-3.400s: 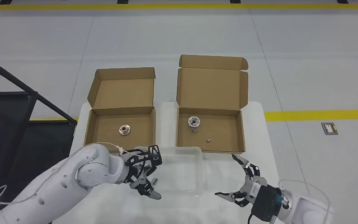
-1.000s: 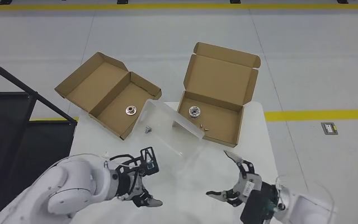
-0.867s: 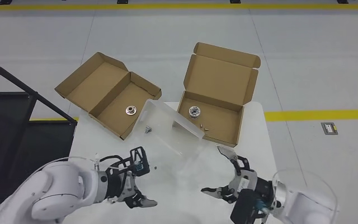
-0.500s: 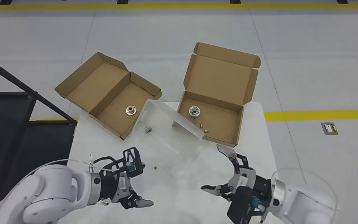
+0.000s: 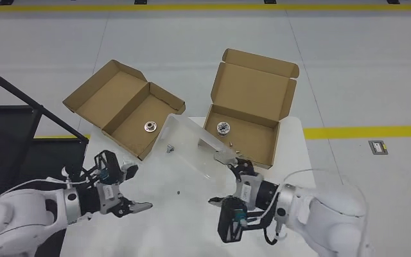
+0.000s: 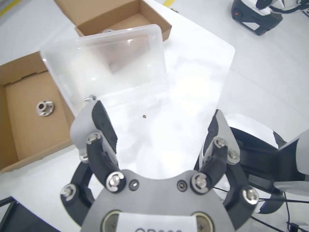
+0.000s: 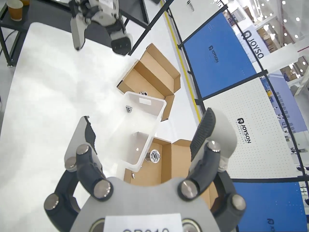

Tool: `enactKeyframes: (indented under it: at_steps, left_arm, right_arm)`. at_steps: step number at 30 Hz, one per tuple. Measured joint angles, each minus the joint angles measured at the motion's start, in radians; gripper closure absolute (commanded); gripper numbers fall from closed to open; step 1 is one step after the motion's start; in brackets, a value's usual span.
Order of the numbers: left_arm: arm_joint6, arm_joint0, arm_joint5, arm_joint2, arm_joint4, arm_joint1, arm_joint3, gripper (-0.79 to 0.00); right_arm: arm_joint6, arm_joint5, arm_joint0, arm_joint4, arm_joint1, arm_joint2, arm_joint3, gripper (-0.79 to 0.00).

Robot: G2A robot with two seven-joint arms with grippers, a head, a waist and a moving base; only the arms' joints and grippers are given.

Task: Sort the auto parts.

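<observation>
White table (image 5: 183, 221) | clear bin (image 5: 192, 151) askew, 12 o'clock — brown box (image 5: 122, 106) at 10, second box (image 5: 252, 106) at 1 | left gripper (image 5: 136, 187) 8 o'clock, jaws wide, empty | right gripper (image 5: 221, 180) 5 o'clock, likewise

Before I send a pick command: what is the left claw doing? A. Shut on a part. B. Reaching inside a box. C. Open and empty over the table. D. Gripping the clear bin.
C: the left claw stands wide open with nothing in it, over the white table, short of the clear bin.
</observation>
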Motion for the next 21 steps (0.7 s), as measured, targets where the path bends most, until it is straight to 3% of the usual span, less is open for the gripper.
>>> enactKeyframes:
  at_steps: [5,9,16,21]
  left_arm:
    - [0.084,0.164,-0.040,-0.199,0.012,-0.010,0.059,-0.785]
    - [0.137,0.285,-0.078,-0.311,0.004,-0.024,0.089,-0.785]
    - [0.137,0.286,-0.079,-0.312,0.004,-0.024,0.089,-0.785]
    - [0.164,0.284,-0.031,-0.306,0.020,-0.030,0.097,-0.785]
  right_arm:
    - [0.256,0.000,0.110,0.051,-0.006,-0.090,0.110,-0.785]
    - [0.229,0.000,0.105,0.049,-0.006,-0.088,0.102,-0.785]
    - [0.212,0.011,0.107,0.051,-0.007,-0.101,0.117,-0.785]
    - [0.185,0.184,0.153,0.016,-0.024,-0.173,0.245,-0.785]
